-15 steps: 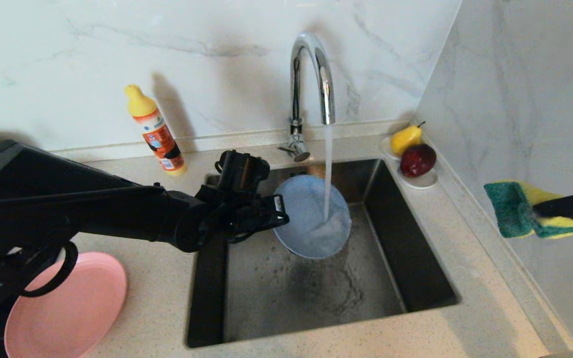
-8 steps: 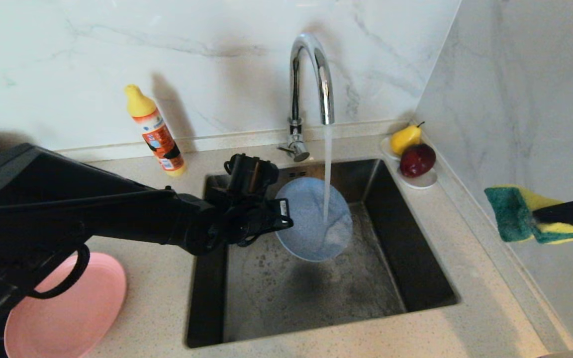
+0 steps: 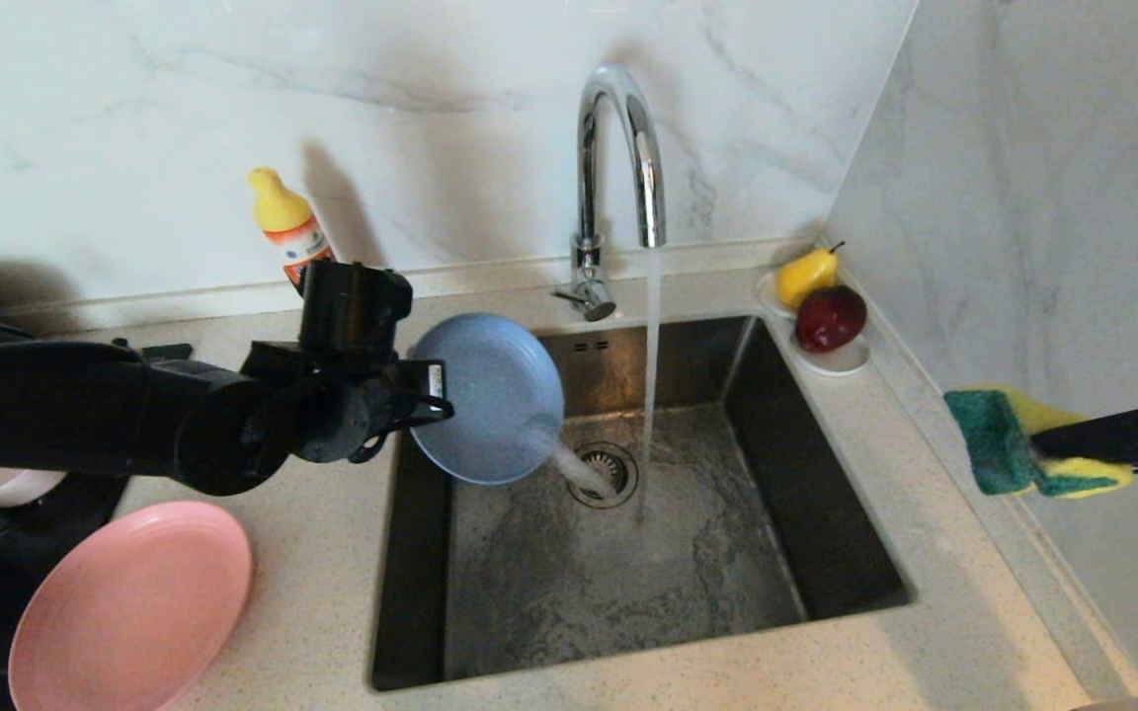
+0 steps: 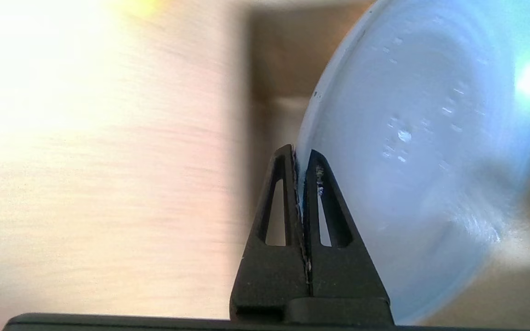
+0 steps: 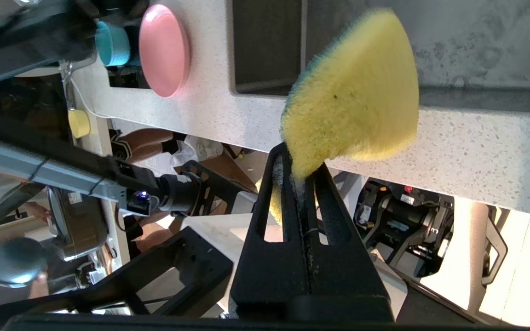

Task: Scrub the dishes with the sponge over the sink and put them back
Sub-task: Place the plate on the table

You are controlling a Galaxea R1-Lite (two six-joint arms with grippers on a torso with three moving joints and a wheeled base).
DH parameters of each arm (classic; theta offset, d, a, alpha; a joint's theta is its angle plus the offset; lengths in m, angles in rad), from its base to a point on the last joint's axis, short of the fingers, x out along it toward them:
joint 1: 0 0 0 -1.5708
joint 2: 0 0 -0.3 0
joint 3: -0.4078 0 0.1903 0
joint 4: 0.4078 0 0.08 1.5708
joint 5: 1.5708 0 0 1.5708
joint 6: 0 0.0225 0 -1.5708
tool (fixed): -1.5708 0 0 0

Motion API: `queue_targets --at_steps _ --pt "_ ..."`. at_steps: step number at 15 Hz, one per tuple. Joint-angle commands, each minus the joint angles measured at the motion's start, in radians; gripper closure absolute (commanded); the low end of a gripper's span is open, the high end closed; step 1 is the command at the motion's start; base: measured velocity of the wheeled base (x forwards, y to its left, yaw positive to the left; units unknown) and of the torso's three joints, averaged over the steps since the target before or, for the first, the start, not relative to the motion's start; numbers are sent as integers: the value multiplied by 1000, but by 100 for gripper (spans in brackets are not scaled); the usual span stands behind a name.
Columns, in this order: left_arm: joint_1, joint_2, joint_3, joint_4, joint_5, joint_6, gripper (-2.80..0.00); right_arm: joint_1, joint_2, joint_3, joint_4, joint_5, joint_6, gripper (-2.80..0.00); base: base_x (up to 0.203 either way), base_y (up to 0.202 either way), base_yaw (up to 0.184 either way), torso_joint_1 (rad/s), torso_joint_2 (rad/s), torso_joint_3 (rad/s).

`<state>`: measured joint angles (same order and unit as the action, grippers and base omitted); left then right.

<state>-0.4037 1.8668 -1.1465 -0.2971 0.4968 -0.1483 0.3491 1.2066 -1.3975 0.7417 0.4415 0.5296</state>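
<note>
water runs from the tap (image 3: pixel 618 148) into the sink (image 3: pixel 628 553) while the left hand (image 3: pixel 428 403), pinched on the rim of the grey-blue plate (image 3: pixel 490 395), holds it tilted and dripping at the sink's left edge. right hand (image 5: pixel 301 172) clamps the sponge (image 3: pixel 1009 442) well off to the right. judging by this, one plate looks rinsed and due back on the table (image 3: pixel 322 553); the salmon-pink plate (image 3: pixel 124 612) and both bowls remain.

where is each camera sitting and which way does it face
Head view: high, looking down at the sink; left arm holds the grey-blue plate, right end effector holds the sponge.
Left wrist view: behind the left end effector, pinching the plate's rim.
Right wrist view: behind the fingers, facing the sponge and counter edge.
Shared: the salmon-pink plate in head and right wrist views.
</note>
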Motion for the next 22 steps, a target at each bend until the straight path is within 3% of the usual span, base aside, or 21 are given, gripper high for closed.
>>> queue_targets --at_steps 1,4,16,18,20,22 --pt "25 -97 55 -52 39 57 0 1 2 36 -22 2 3 0 0 0 0 0 0 0" --pt "31 -109 99 -160 55 123 0 1 9 43 -30 2 3 0 0 0 0 0 0 0" --pt "55 -159 136 -170 50 109 0 1 13 50 -27 5 6 0 0 0 0 0 0 0" --pt "100 -187 137 -130 44 97 0 1 12 65 -30 3 6 0 0 0 0 0 0 0" --pt "180 -214 124 -2 18 25 0 0 14 72 -29 5 7 0 0 0 0 0 0 0" --pt "267 -268 104 164 -126 -64 0 1 17 97 -32 5 4 0 0 0 0 0 0 0"
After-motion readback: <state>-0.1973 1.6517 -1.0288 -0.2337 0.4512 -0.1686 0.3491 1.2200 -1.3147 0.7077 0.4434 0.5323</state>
